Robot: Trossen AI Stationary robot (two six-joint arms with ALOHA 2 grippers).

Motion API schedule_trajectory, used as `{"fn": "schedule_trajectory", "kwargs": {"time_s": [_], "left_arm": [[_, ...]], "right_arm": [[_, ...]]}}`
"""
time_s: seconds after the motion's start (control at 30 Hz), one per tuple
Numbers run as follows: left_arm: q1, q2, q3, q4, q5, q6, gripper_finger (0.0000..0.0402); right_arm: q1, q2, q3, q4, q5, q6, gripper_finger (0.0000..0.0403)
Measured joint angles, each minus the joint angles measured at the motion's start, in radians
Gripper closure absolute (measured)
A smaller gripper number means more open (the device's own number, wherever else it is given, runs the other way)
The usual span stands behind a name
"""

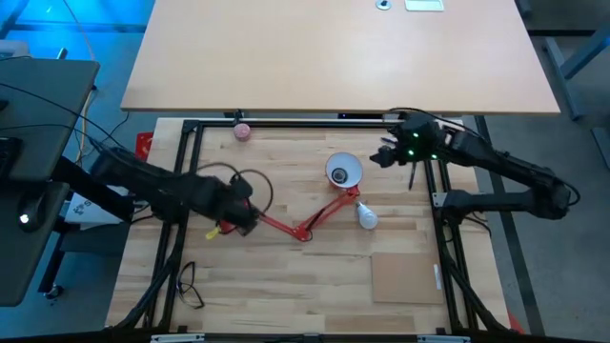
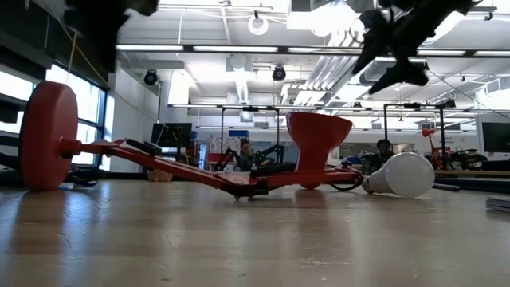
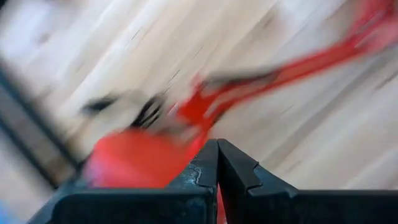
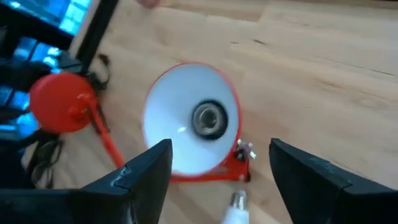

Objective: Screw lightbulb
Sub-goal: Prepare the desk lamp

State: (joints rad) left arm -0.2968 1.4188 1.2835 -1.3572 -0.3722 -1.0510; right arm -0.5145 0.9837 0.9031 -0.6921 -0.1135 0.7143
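While the lightbulb (image 1: 367,216) lies on its side just beside the red lamp (image 1: 343,172), its screw base points toward the shade. Our right gripper (image 4: 221,163) hovers spread above that shade; our left gripper (image 3: 217,163), pressed together, sits over the lamp's base.

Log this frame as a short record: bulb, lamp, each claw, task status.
bulb: lies on its side on the table, beside the shade, untouched
lamp: red, lying flat, shade opening up, socket empty
left claw: shut, at the lamp's base
right claw: open, raised above the shade, holding nothing
other: pink ball at the far edge
status: bulb not yet picked up or screwed in
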Motion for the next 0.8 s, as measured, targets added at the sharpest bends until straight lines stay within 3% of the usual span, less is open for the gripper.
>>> {"fn": "schedule_trajectory", "kwargs": {"time_s": [0.13,0.33,0.57,0.8], "left_arm": [[0.082,-0.019,0.0,0.158,-0.007,0.099,0.0401],[0.205,0.024,0.0,0.255,0.154,0.244,0.0402],[0.177,0.039,-0.036,0.356,0.2,0.297,0.0401],[0.061,0.034,-0.256,0.602,0.34,0.066,0.0401]], "right_arm": [[-0.061,0.143,0.001,0.102,-0.039,0.019,0.0209],[-0.159,0.336,0.0,0.211,-0.103,-0.021,0.0382],[-0.193,0.469,-0.001,0.318,-0.242,-0.022,0.04],[-0.159,0.461,-0.001,0.337,-0.269,-0.013,0.0402]]}}
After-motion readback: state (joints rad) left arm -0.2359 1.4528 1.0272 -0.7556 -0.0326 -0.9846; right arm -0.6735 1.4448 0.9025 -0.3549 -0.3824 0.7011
